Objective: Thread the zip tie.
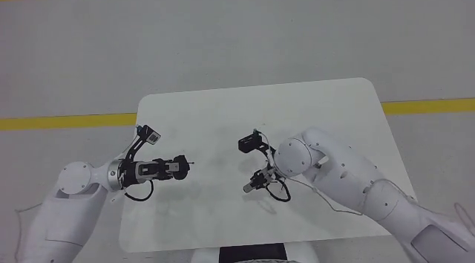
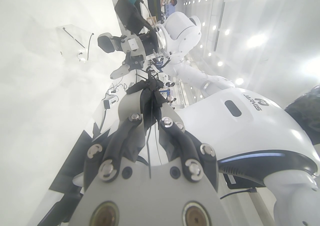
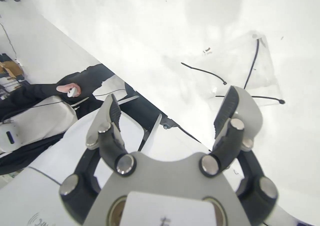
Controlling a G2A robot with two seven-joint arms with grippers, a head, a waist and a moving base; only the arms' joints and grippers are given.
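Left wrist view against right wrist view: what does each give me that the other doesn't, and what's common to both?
Left wrist view adds: the left gripper shut on the black zip tie, its end pointing toward the right gripper. Right wrist view adds: the inner faces of the right gripper's pads, spread apart with nothing between them. Both: the open right gripper and the clear bag holding spare ties.

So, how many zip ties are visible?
4. One zip tie in the left hand; three on the table: a curved one beside the clear bag, one inside it, one across its edge. Others may be hidden.
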